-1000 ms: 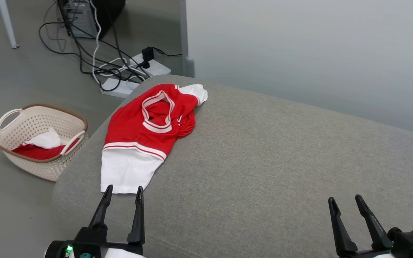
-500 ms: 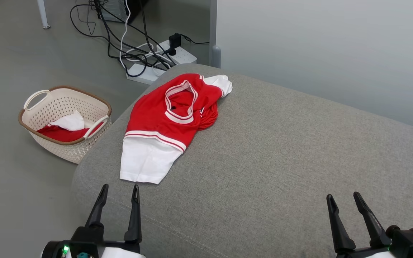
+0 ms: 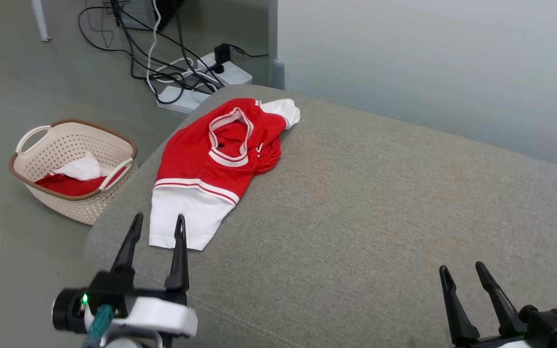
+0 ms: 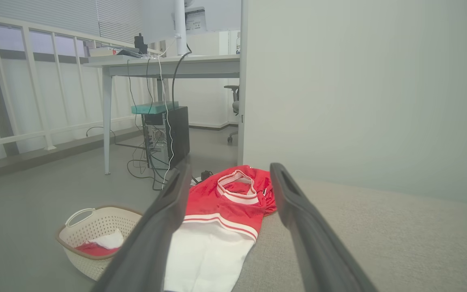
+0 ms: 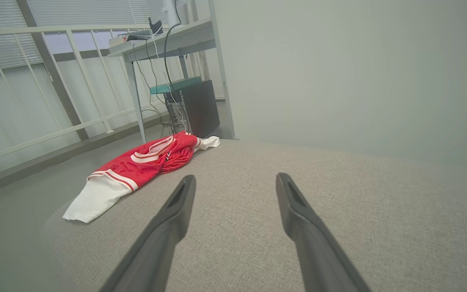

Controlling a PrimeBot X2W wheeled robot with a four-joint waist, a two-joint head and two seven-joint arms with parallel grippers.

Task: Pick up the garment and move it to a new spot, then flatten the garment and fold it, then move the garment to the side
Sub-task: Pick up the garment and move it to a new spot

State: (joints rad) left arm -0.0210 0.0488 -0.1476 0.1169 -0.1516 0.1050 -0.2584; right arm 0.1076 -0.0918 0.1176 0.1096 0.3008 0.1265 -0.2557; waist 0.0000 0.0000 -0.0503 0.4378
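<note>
Grey sofa (image 3: 380, 193) bears a crumpled red-and-white shirt (image 3: 211, 164); left gripper (image 3: 158, 217) hovers by its white hem, right gripper (image 3: 461, 266) well apart, both jaws spread

Garment (image 3: 196, 164): red body, white lower panel; white bands edged with thin red stripes at the seam, white-trimmed neckline.
Sofa cushion (image 3: 380, 217): plain grey weave.
Basket (image 3: 73, 210): cream, perforated dot pattern, brown rim; red and white cloth (image 3: 65, 183) inside.
Cables (image 3: 172, 77): black, some white.
Left gripper (image 3: 158, 217), right gripper (image 3: 461, 267): black fingers.
</note>
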